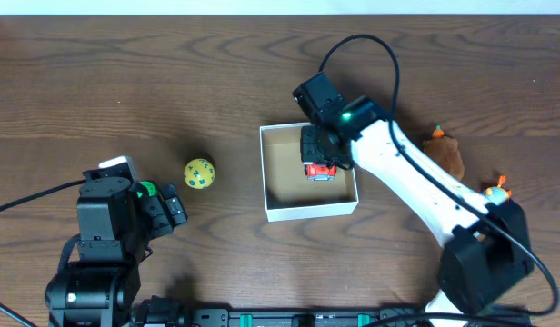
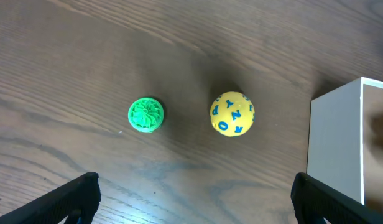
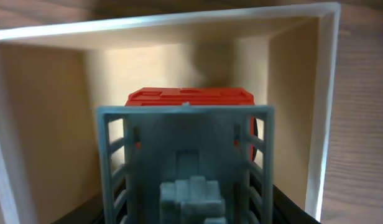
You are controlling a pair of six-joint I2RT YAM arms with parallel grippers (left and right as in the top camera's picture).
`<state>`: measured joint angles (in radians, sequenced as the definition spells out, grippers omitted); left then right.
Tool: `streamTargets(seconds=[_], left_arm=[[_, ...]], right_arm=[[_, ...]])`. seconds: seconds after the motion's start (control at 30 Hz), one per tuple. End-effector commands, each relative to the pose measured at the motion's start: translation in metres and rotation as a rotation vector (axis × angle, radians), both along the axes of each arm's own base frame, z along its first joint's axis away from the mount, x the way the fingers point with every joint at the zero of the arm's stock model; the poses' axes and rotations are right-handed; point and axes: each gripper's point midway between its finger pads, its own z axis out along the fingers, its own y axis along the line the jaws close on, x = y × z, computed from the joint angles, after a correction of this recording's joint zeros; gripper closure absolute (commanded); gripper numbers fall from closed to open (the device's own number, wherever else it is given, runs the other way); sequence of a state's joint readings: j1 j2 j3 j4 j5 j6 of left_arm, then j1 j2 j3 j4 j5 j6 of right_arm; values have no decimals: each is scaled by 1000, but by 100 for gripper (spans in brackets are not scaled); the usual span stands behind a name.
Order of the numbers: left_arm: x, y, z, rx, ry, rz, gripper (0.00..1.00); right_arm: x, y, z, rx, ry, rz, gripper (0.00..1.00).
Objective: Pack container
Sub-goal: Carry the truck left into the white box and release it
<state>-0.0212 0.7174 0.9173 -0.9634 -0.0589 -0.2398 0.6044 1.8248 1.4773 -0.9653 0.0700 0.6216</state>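
Hovering inside container (image 1: 278, 211), right of tabletop centre: right end effector (image 1: 321, 154), red-grey toy (image 1: 322, 170) at its tip; clamped. Left end effector (image 2: 194, 190) fingers wide apart, empty. Yellow ball (image 1: 199, 173) lies left of container, nearer left end effector.

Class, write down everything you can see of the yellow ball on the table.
The yellow ball is small and round, with blue letters printed over it, looking like smooth plastic. It rests on the wooden table, between the green toy and the white box, touching neither. No gripper holds it.
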Motion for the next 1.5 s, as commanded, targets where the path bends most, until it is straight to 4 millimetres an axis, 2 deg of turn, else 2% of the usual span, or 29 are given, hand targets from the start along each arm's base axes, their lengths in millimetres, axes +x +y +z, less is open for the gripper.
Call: streamTargets(seconds=[0.0,0.13,0.4,0.43,0.5,0.63,0.7,0.77,0.83,0.97,1.17,1.27,1.33,1.4,1.47], left_arm=[[1,1,8,-6,-17,12,2],[0,1,7,-6,-11,12,2],[-1,1,6,-5,-5,12,2],[-1,1,6,-5,-5,12,2],[-1,1,6,-6,-5,12,2],[-1,1,6,-5,-5,12,2],[-1,1,6,-5,-5,13,2],[-1,1,6,-5,-5,12,2],[-1,1,6,-6,-6,12,2],[-1,1,6,-5,-5,12,2],[-1,1,6,-5,-5,12,2],[-1,1,6,-6,-6,12,2],[-1,1,6,-5,-5,12,2],[-1,1,6,-5,-5,12,2],[-1,1,6,-5,-5,12,2]], right_arm=[[16,-16,-15,-86,-34,-68,99],[26,-19,-33,-128,-38,-56,99],[29,-26,-60,-172,7,-54,98],[28,-27,-62,-175,12,-55,95],[29,-28,-62,-179,14,-46,84],[29,-28,-62,-179,14,-42,54],[28,-28,-62,-179,14,-41,53],[28,-28,-62,-179,14,-42,48],[29,-28,-62,-179,14,-42,38],[29,-28,-62,-179,14,-42,31],[27,-28,-62,-183,19,-34,30],[27,-26,-58,-181,14,-26,30],[29,-24,-47,-178,1,-7,29],[33,-20,-26,-162,-34,11,29],[40,-17,4,-137,-93,33,28]])
